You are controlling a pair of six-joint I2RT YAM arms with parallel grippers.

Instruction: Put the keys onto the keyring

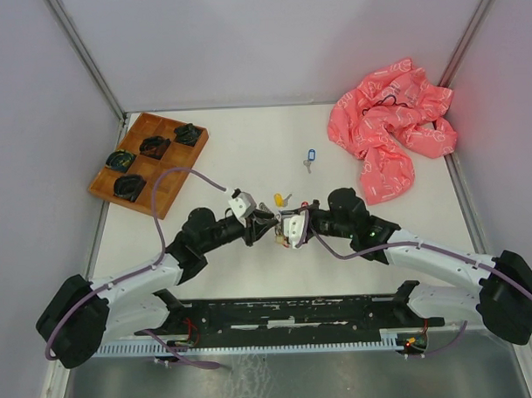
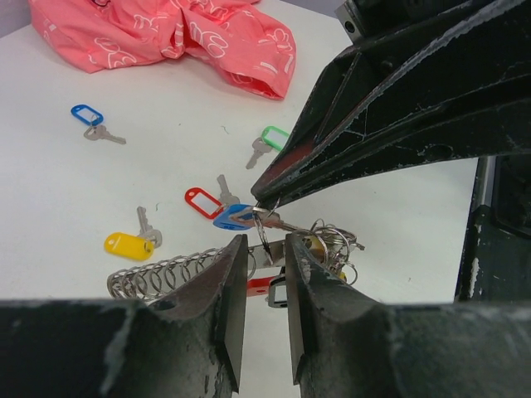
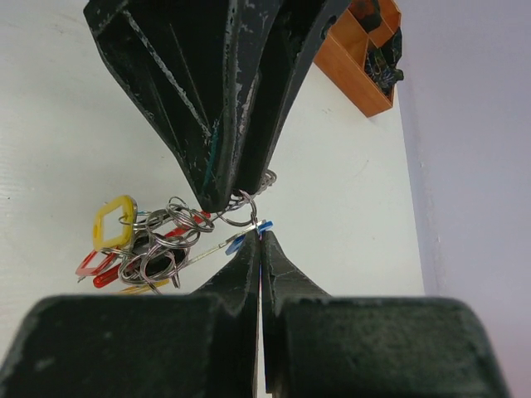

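Observation:
The keyring [image 2: 330, 245], a tangle of silvery rings with a red and black piece, is held up above the table's middle. Closed on a blue-tagged key [image 2: 233, 217] at the cluster's edge is my right gripper [image 3: 260, 235], which reaches in from the upper right in the left wrist view [image 2: 260, 199]. My left gripper [image 2: 265, 249] is open, its jaws a narrow gap apart astride a ring and a flat metal piece of the cluster. Loose keys lie around: red tag [image 2: 202, 201], yellow tag [image 2: 128, 245], green tag [image 2: 273, 138], and another blue tag [image 2: 86, 114].
A pink cloth [image 1: 390, 129] is bunched at the back right. A wooden tray [image 1: 149, 161] with dark coiled items sits at the back left. A wire coil [image 2: 158, 274] lies beside my left fingers. Grey walls close in the table.

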